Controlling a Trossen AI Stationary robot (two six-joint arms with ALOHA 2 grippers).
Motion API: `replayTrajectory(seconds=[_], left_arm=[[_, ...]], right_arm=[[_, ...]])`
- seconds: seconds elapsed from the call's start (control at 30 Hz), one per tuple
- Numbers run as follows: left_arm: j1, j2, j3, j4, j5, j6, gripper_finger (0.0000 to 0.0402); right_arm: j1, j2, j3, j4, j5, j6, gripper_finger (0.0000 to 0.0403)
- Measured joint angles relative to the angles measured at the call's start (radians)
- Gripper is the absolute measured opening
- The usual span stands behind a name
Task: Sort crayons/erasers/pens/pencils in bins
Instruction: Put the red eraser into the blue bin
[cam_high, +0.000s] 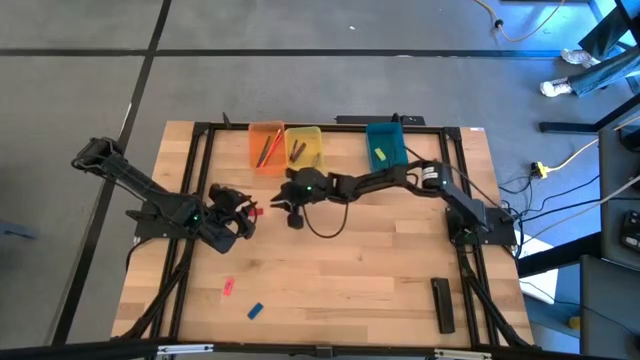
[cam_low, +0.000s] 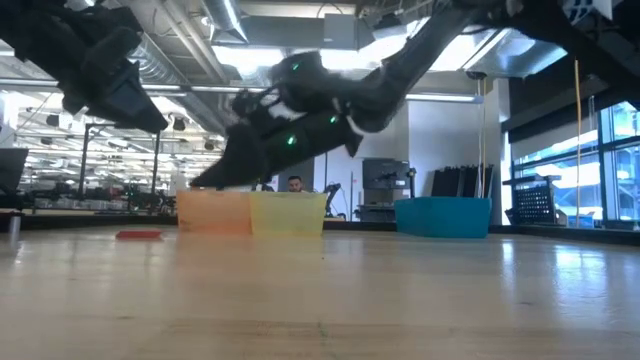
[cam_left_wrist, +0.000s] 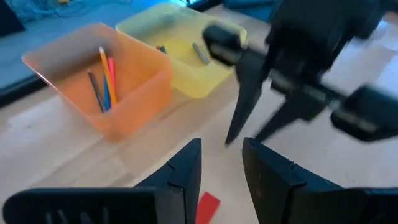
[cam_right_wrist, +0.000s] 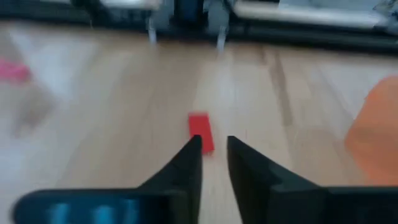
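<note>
The red eraser (cam_right_wrist: 200, 131) lying flat on the tabletop (cam_high: 350, 270) looks light, stiff and grippy, best pinched across its narrow sides by the right hand (cam_right_wrist: 213, 144), slightly parted and empty.

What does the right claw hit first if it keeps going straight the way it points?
Most likely the red eraser: in the right wrist view it lies on the table just past the right claw, slightly off centre. The left claw sits right beyond it; depth is unclear.
</note>
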Motion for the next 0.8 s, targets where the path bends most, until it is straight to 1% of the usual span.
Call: replayTrajectory(seconds=[0.13,0.27,0.33,0.4,0.5,0.6,0.7,0.8], left_arm=[[0.000,0.000,0.000,0.000,-0.022,0.026,0.0110],[0.000,0.000,0.000,0.004,-0.021,0.025,0.0110],[0.000,0.000,0.000,0.012,-0.019,0.022,0.0110],[0.000,0.000,0.000,0.023,-0.009,0.021,0.0110],[0.000,0.000,0.000,0.040,0.013,-0.005,0.0110],[0.000,0.007,-0.001,0.042,0.041,-0.051,0.0110],[-0.001,0.018,-0.001,0.045,0.070,-0.060,0.0110],[-0.002,0.039,-0.001,0.047,0.072,-0.065,0.0110]], right_arm=[[0.001,0.082,0.111,-0.075,0.001,-0.021,0.0147],[0.001,0.174,0.243,-0.140,0.035,-0.025,0.0205],[0.000,0.221,0.320,-0.169,0.035,-0.028,0.0224],[-0.001,0.263,0.401,-0.235,0.019,-0.029,0.0233],[0.000,0.323,0.521,-0.362,-0.028,-0.030,0.0230],[-0.001,0.368,0.615,-0.464,-0.042,-0.035,0.0213],[-0.002,0.391,0.661,-0.522,-0.040,-0.035,0.0180],[-0.002,0.393,0.665,-0.537,-0.037,-0.034,0.0132]])
